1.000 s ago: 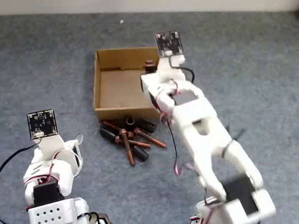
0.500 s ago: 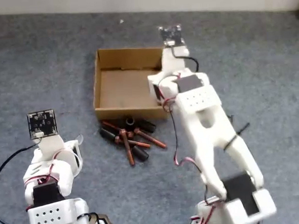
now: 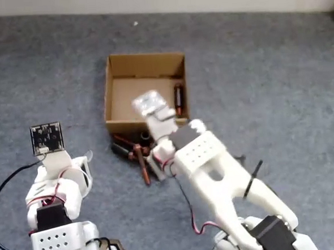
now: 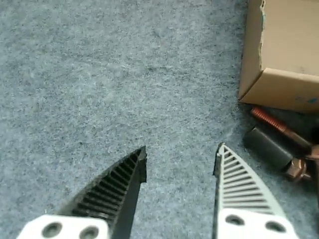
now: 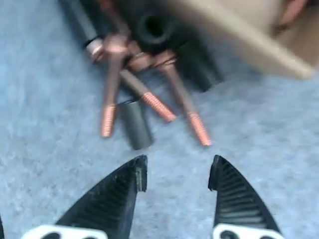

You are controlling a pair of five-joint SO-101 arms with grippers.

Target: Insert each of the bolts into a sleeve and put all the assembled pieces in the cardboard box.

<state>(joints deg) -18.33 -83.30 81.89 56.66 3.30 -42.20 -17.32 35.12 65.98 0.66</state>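
Bolts of copper-coloured metal (image 5: 110, 89) lie crossed in a loose heap with short black cylindrical sleeves (image 5: 134, 124) on the grey carpeted worktop (image 3: 277, 67). The heap sits just outside the near wall of the open brown cardboard box (image 3: 143, 64). Inside the box, one assembled piece (image 3: 179, 100) rests against the side wall on the right arm's side.

The right end effector (image 5: 174, 172) hovers over the edge of the heap farthest from the box, jaws spread and empty. The left end effector (image 4: 179, 164) is also spread and empty, over bare carpet off the box's near corner, with a bolt and a sleeve just beside that corner.

From where I stand these parts look light and quite rigid, so squeezing should not harm them. Being round, they will likely roll or twist out of a sloppy pinch. I would take a bolt across its shank near the head, where the shank is smooth and the threaded tip stays free for insertion. A sleeve looks smoother and more apt to slip, so it wants a grip across its middle, leaving the bore clear. Because the bolts overlap, lifting one may drag its neighbours, so the outlying sleeve seems the easiest pick.
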